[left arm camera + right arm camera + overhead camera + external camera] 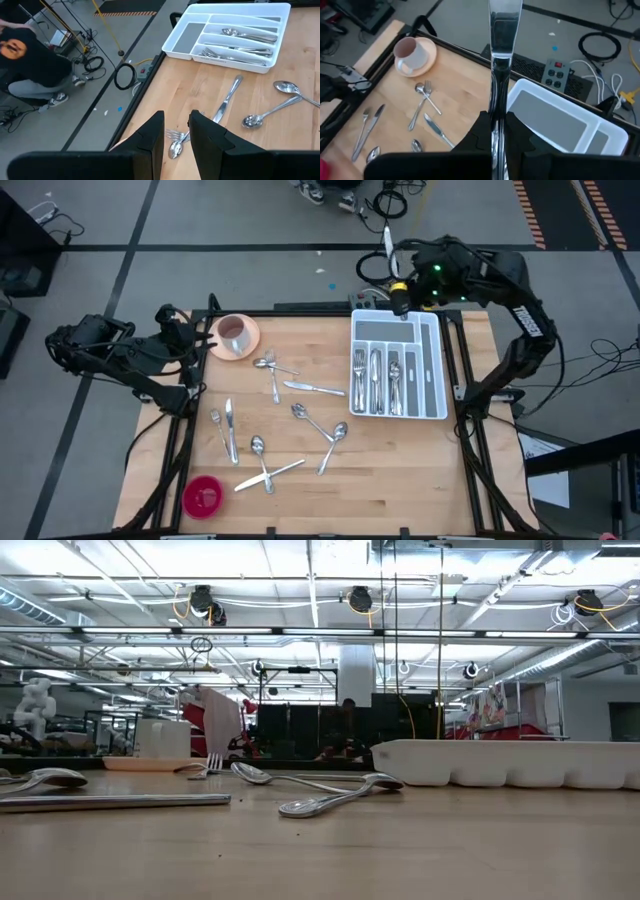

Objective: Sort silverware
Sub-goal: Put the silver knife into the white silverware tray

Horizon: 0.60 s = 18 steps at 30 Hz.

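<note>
My right gripper (pixel 398 292) hangs over the far end of the white compartmented tray (pixel 441 370), shut on a silver table knife (pixel 505 30) whose blade (pixel 388 242) reaches past the table's far edge. The tray holds several pieces of silverware (pixel 378 375) lying flat in its slots. Loose spoons, forks and knives (pixel 300 415) lie flat on the wooden table. My left gripper (pixel 175 135) waits open above the table's far left corner, beside the white cup (pixel 233 333), with nothing between its fingers. Neither gripper shows in the low view. My right gripper pinches the knife between its two fingers on the handle (pixel 496 107), just below the neck. The knife lies across the fingers, and its blade sticks out to one side of them. It is lifted clear above the tray's far end.
The white cup stands on its saucer (pixel 248 340) at the far left. A red round dish (pixel 203 496) sits at the near left corner. Bare wood lies along the near edge (pixel 400 490). Cables and a power strip (pixel 555 70) lie on the floor beyond the far edge.
</note>
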Available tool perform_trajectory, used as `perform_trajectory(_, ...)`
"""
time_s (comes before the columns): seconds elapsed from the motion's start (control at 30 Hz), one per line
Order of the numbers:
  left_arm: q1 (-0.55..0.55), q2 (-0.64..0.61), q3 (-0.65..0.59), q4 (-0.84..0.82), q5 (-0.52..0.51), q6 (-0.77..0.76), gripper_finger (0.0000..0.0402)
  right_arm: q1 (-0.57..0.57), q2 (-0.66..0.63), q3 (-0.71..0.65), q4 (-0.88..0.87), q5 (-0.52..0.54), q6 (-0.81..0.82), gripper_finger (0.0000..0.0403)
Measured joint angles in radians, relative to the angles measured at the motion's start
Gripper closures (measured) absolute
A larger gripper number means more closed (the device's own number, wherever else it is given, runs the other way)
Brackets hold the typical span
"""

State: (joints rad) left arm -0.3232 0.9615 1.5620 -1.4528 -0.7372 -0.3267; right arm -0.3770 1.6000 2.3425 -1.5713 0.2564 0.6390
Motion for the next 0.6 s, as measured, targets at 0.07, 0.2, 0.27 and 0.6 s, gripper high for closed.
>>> perform_trajectory(0.07, 0.0, 0.0, 0.0, 0.0, 0.0, -0.001, 0.0305, 0.0, -0.015, -0.005, 0.003, 0.0, -0.011, 0.0403)
perform_trajectory(0.2, 0.0, 0.0, 0.0, 0.0, 0.0, -0.002, 0.0305, -0.006, -0.068, -0.095, 0.002, -0.021, -0.022, 0.0403)
perform_trajectory(0.27, 0.0, 0.0, 0.0, 0.0, 0.0, -0.002, 0.0305, -0.016, -0.107, -0.176, 0.002, -0.026, -0.022, 0.0403)
perform_trajectory(0.6, 0.0, 0.0, 0.0, 0.001, 0.0, -0.008, 0.0305, -0.018, -0.371, -0.819, 0.394, -0.143, 0.053, 0.0403)
